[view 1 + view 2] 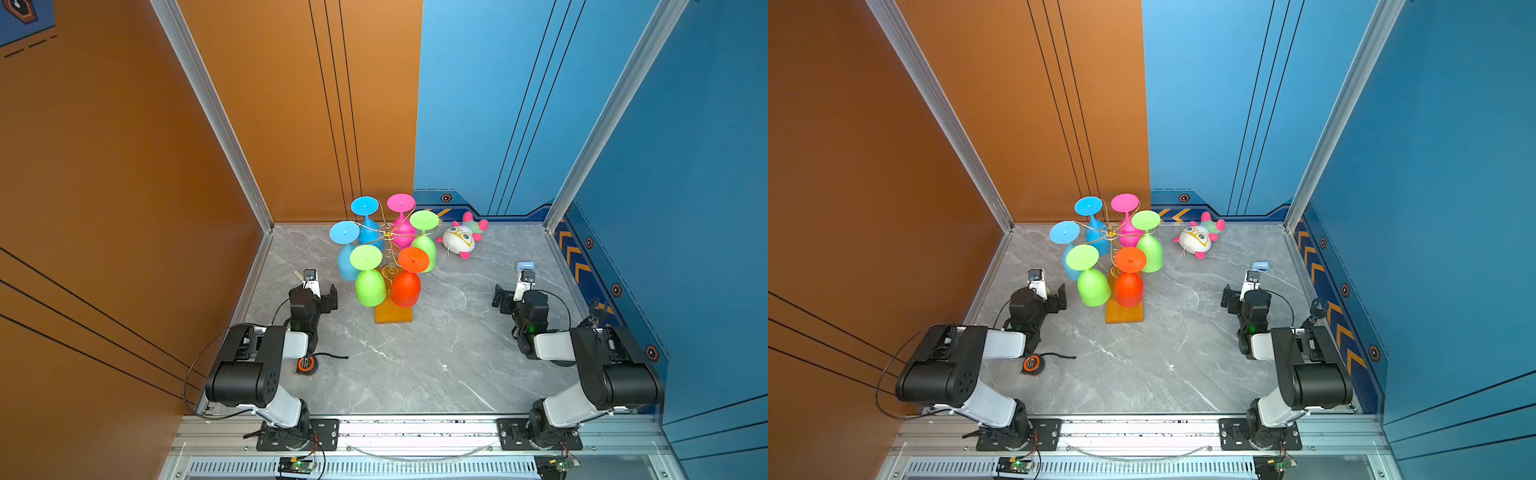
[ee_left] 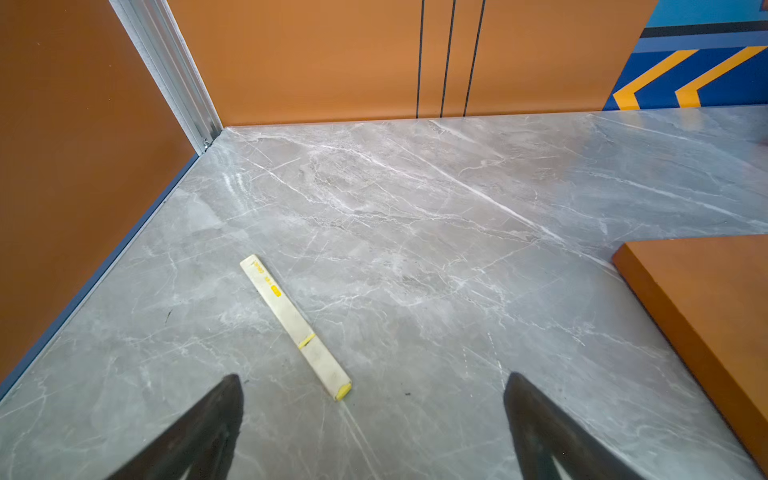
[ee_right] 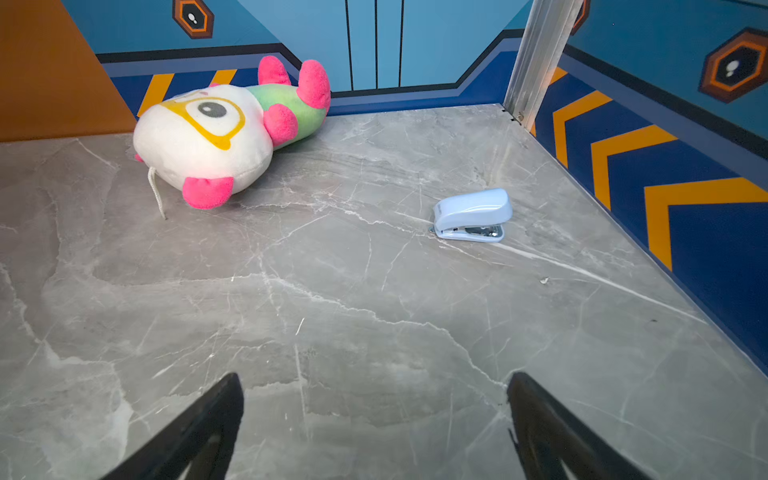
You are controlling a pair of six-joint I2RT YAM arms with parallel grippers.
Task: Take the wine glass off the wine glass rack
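The wine glass rack point(image 1: 388, 237) is a gold wire stand on an orange-brown wooden base point(image 1: 393, 316) at the back middle of the table. Several wine glasses hang upside down from its arms: two blue, one pink, two green and one orange-red. The orange-red wine glass point(image 1: 406, 287) and a green wine glass point(image 1: 370, 286) hang nearest the front. My left gripper point(image 1: 321, 299) is open just left of the rack, empty, with the base's corner point(image 2: 706, 299) in the left wrist view. My right gripper point(image 1: 508, 300) is open and empty, well right of the rack.
A plush toy point(image 1: 459, 239) lies right of the rack. A light blue stapler point(image 3: 473, 215) sits beyond the right gripper. A white and yellow stick point(image 2: 296, 325) lies in front of the left gripper. An orange tape measure point(image 1: 306, 365) lies beside the left arm. Walls enclose three sides.
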